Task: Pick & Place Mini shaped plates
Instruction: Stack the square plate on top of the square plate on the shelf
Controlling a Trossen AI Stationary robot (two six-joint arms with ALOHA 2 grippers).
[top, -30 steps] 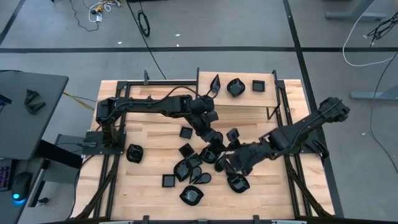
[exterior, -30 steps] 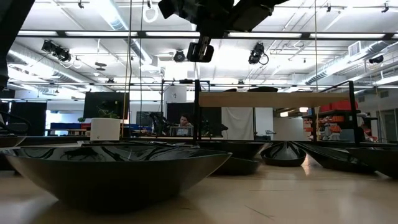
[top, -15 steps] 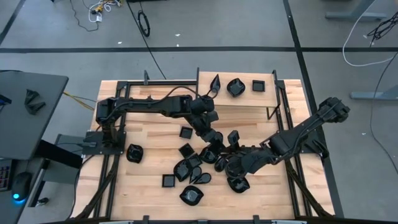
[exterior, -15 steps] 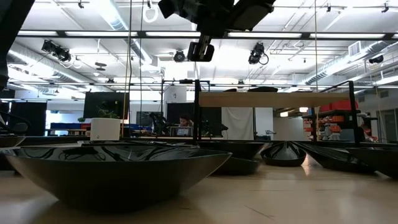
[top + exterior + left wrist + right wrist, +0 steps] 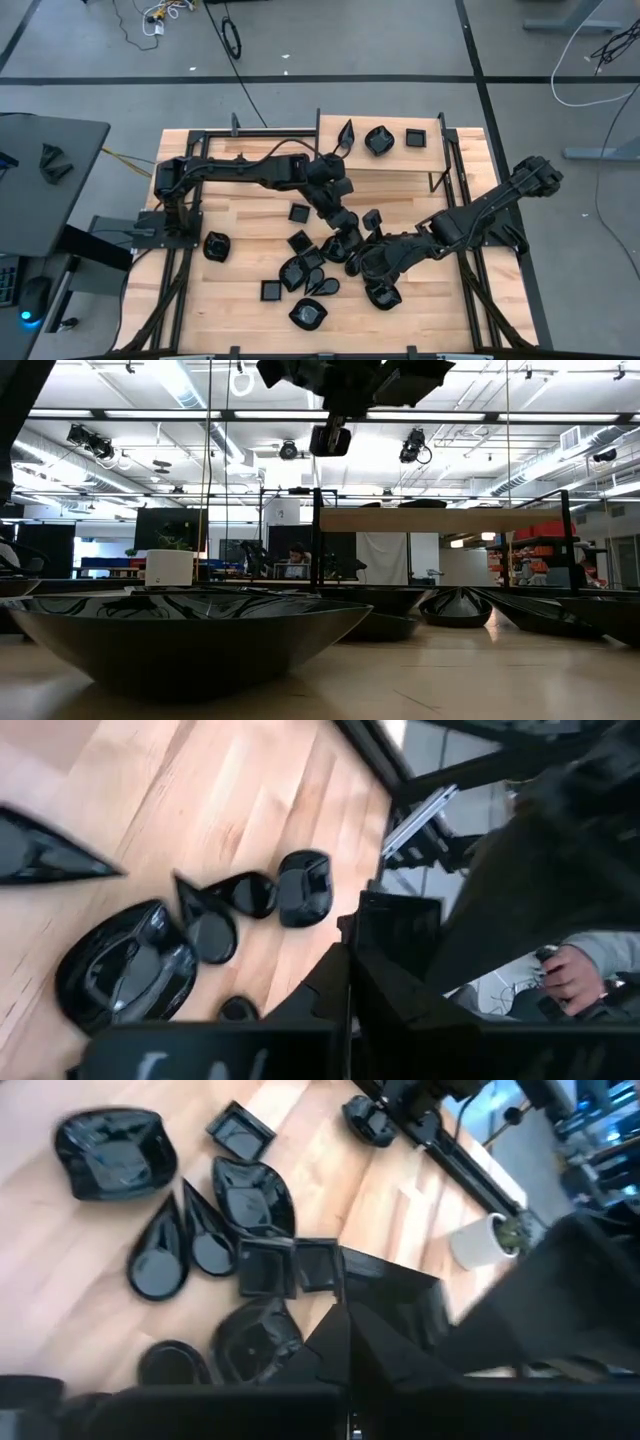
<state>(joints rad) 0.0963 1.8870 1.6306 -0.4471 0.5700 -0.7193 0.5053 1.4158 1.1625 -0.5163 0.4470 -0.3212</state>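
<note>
Several glossy black mini shaped plates (image 5: 305,268) lie loose on the wooden table (image 5: 230,290): teardrops (image 5: 160,1260), squares (image 5: 265,1267) and rounded dishes (image 5: 125,965). My left gripper (image 5: 353,240) and my right gripper (image 5: 363,256) meet tip to tip above this pile, high over the table (image 5: 340,385). Both are shut on one small square plate (image 5: 398,925), which also shows in the right wrist view as the same square plate (image 5: 388,1298). My left gripper pinches the square plate by the rim nearest it (image 5: 368,942), between its two fingers. The fingers slant down from the table's far left. The plate is lifted clear of the table. My right gripper pinches the same plate by the rim nearest it (image 5: 362,1302), between its two fingers. It comes slanting down from the table's right. The other arm's dark bulk stands just beyond the plate.
A raised shelf (image 5: 395,165) at the far edge carries three plates (image 5: 378,140). A white pot with a green plant (image 5: 478,1240) stands at the table's left. A large dish (image 5: 190,630) lies right before the low camera. A person's hand (image 5: 565,975) shows beyond the table.
My right gripper has tipped a little and shut its fingers beside my left gripper's tips. Both arms have otherwise kept their places above the pile.
</note>
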